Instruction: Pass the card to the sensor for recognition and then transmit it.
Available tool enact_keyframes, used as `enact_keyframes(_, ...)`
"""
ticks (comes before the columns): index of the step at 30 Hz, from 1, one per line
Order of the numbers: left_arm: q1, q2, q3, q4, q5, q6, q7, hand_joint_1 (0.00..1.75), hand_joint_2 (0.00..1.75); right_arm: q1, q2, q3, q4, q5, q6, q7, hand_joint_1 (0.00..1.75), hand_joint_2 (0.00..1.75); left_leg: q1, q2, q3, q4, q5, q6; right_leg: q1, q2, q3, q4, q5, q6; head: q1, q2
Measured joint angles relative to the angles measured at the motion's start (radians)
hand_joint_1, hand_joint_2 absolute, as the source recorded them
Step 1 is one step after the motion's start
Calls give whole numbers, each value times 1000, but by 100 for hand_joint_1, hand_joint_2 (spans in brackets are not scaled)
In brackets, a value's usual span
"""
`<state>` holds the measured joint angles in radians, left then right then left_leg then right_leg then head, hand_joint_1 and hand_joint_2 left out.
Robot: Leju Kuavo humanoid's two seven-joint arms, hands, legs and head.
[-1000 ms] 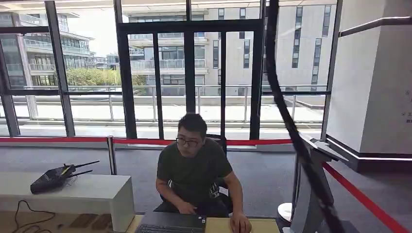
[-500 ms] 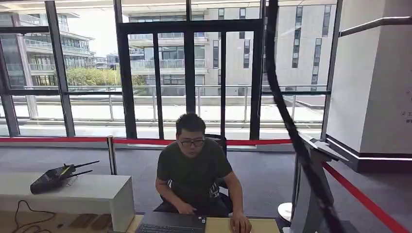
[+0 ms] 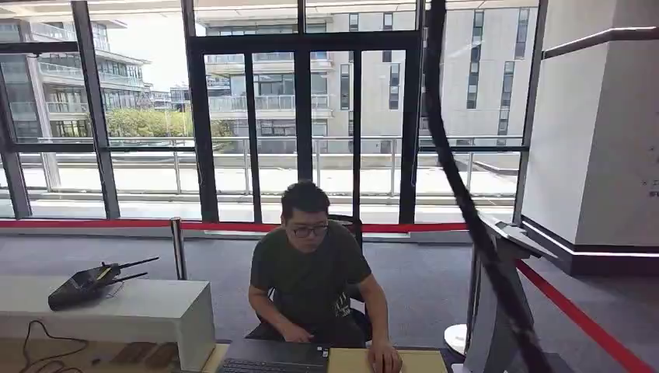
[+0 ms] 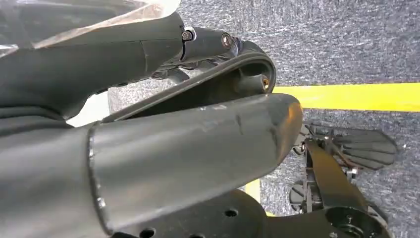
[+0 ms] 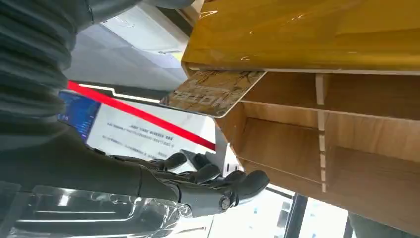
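The card (image 5: 213, 91), tan with a printed pattern and the word HOTEL, lies flat on the edge of a glossy yellow tabletop (image 5: 307, 34) and juts out over open wooden shelves (image 5: 317, 144). My right hand (image 5: 198, 181) hangs a short way from the card, dark fingers loosely stretched out and holding nothing. In the left wrist view my left hand (image 4: 198, 42) hangs over grey carpet, its fingers extended and nothing in them.
A person (image 3: 311, 272) sits across the desk with hands at a dark laptop (image 3: 272, 356). A grey pedestal (image 3: 497, 311) stands at the right beside a red barrier tape (image 3: 575, 315). A white bench (image 3: 116, 311) carries a black router. A black cable (image 3: 458, 186) crosses the head view. A yellow floor line (image 4: 356, 96) runs under my left arm.
The person's head has tipped down slightly. Nothing else has moved.
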<state>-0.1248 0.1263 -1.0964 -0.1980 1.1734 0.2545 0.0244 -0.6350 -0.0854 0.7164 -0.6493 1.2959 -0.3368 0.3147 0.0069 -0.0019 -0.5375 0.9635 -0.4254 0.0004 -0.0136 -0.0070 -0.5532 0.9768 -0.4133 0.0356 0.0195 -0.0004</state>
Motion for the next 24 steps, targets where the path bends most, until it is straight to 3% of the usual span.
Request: enact_keyframes(24, 0, -16, 2, 0, 23, 31, 18, 0, 0, -15, 34, 16, 12, 34, 19, 18, 0, 175, 0, 0, 0, 0, 0, 0, 0, 0, 0, 0, 0, 0, 0, 0)
